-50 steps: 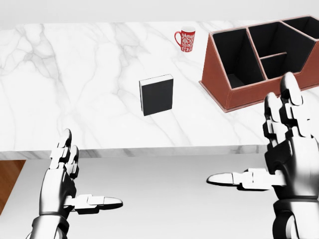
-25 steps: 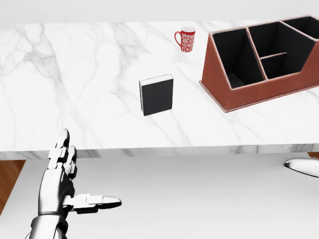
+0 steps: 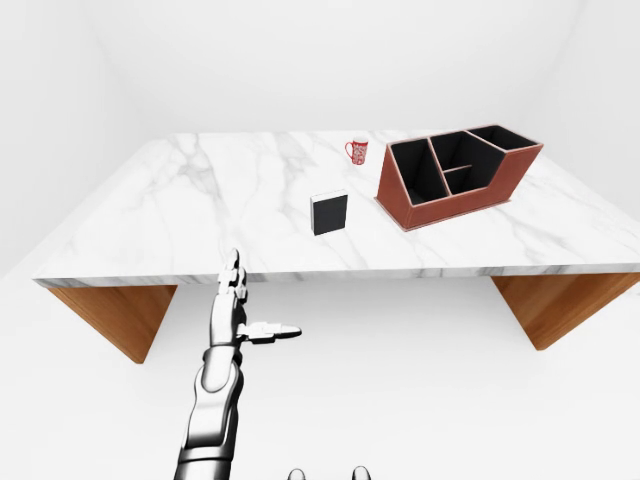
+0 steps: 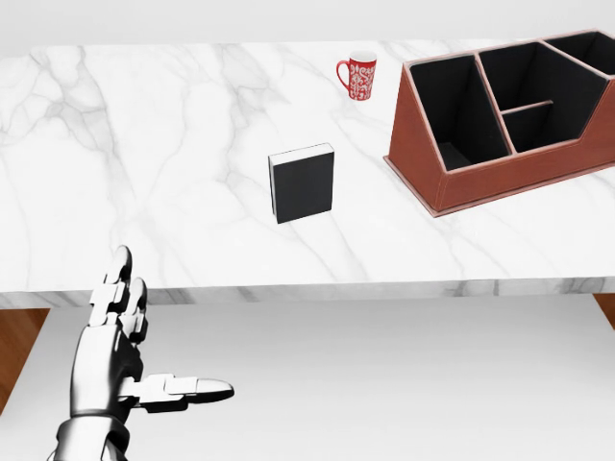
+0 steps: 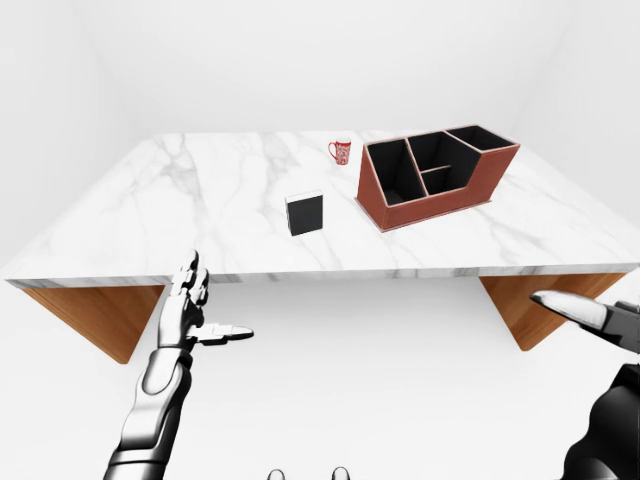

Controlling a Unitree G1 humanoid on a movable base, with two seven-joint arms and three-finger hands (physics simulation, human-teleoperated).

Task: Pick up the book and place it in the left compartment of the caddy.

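Observation:
A black book (image 4: 303, 184) stands upright near the middle of the white marble table (image 4: 144, 144). Right of it sits the red-brown caddy (image 4: 500, 182) with black compartments; its left compartment (image 4: 450, 108) holds nothing. My left hand (image 4: 168, 336) hovers open below the table's near edge, well short and left of the book, fingers up and thumb pointing right. My right hand (image 5: 590, 315) shows only at the right edge of the right-eye view, thumb stretched out, holding nothing. It is out of the head view.
A red patterned mug (image 4: 358, 75) stands beyond the book, left of the caddy. The table's near edge (image 4: 307, 290) runs across the head view. Wooden supports (image 3: 110, 320) (image 3: 560, 310) sit under both ends.
My right hand has moved out of the head view past its right edge. My left hand has barely moved. Book, caddy and mug stay put.

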